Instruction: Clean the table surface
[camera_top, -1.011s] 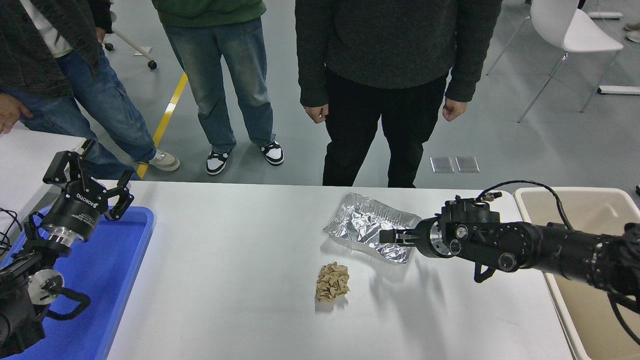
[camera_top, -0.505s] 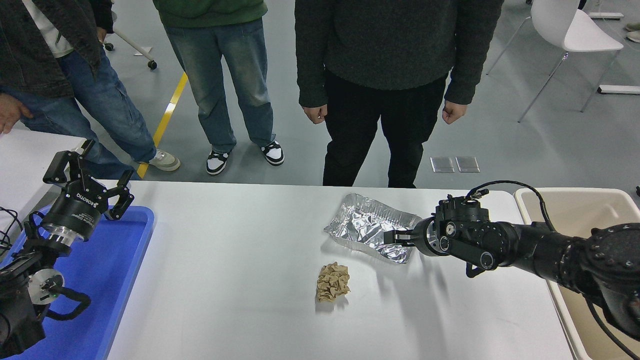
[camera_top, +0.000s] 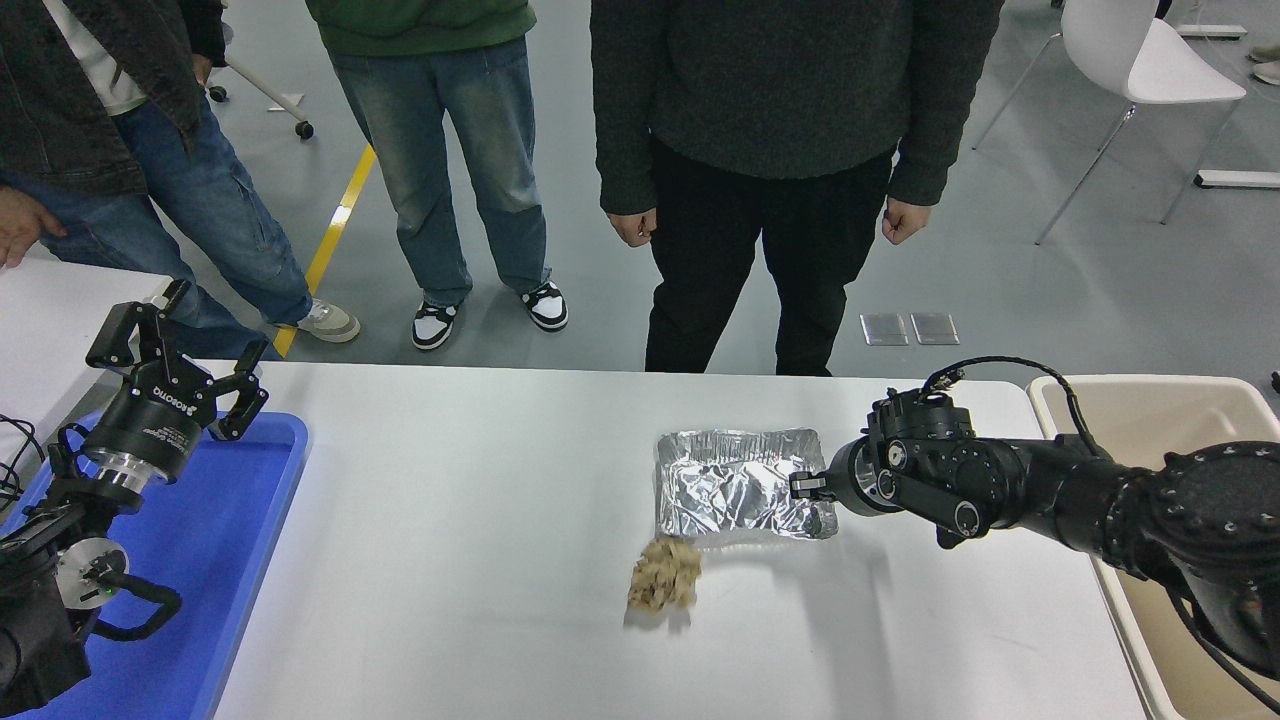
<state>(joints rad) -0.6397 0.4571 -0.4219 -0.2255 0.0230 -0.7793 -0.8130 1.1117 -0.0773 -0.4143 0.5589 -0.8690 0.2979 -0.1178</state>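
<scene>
Table surface (camera_top: 450, 520): wide white top filling the lower view, bearing two pieces of litter near centre-right.
Foil tray (camera_top: 742, 484): crumpled, silver, lying flat; its near edge touches the brown paper wad (camera_top: 664, 575), which looks blurred.
Right gripper (camera_top: 812, 487): low, at the tray's right edge, fingers pressed together, seemingly pinching the foil rim (contact itself is too small to confirm).
Left gripper (camera_top: 172, 350): parked over the blue tray (camera_top: 240, 520) at lower left, fingers spread.
Beige bin (camera_top: 1160, 410): at the table's right end, likely the drop point.
Step in hand: lift the foil clear.
Technique: raise it straight before swinging right, so the foil doesn't drag the wad; thin foil may tear or slip, so keep the pinch firm.
Onlookers: three people at the far side, hands off the table.
</scene>
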